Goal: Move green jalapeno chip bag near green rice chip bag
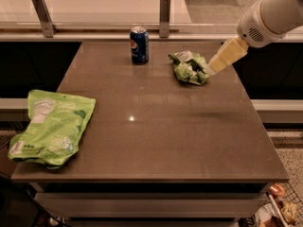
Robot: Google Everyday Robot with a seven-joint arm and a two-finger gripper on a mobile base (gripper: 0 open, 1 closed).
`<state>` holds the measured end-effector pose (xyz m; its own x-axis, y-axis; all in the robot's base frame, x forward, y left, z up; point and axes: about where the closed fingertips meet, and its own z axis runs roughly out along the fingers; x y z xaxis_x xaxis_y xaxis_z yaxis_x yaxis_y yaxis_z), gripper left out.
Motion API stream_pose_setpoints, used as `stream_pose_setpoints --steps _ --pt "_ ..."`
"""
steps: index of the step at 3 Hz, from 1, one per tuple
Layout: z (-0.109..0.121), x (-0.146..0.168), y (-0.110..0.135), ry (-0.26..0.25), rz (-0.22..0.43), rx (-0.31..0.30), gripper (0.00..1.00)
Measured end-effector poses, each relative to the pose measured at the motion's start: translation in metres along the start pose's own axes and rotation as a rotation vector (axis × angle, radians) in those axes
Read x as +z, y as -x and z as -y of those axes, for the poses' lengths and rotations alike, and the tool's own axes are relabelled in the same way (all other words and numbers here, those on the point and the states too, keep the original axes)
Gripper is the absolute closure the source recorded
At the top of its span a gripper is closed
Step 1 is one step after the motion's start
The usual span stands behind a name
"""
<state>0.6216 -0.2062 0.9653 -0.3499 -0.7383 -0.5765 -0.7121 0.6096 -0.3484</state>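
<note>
The green jalapeno chip bag (189,68) is small, wrinkled and dark green with white patches; it lies at the back right of the brown table (156,126). The green rice chip bag (51,126) is a large, flat, light-green pouch at the table's front left, overhanging the left edge. My gripper (212,66), pale yellow under a white arm (274,13), comes in from the upper right; its tip is right at the jalapeno bag's right side.
A blue Pepsi can (139,44) stands upright at the back centre, left of the jalapeno bag. A glass rail with metal posts (164,9) runs behind the table. Some items (279,207) lie in a wire basket at bottom right.
</note>
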Motion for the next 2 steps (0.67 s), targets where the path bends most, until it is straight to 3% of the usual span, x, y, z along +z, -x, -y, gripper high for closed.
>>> stream_pose_setpoints --steps 1,2 --pt "0.014 0.037 0.006 0.024 0.047 0.049 0.0" --pt "0.018 0.075 0.011 0.08 0.092 0.082 0.0"
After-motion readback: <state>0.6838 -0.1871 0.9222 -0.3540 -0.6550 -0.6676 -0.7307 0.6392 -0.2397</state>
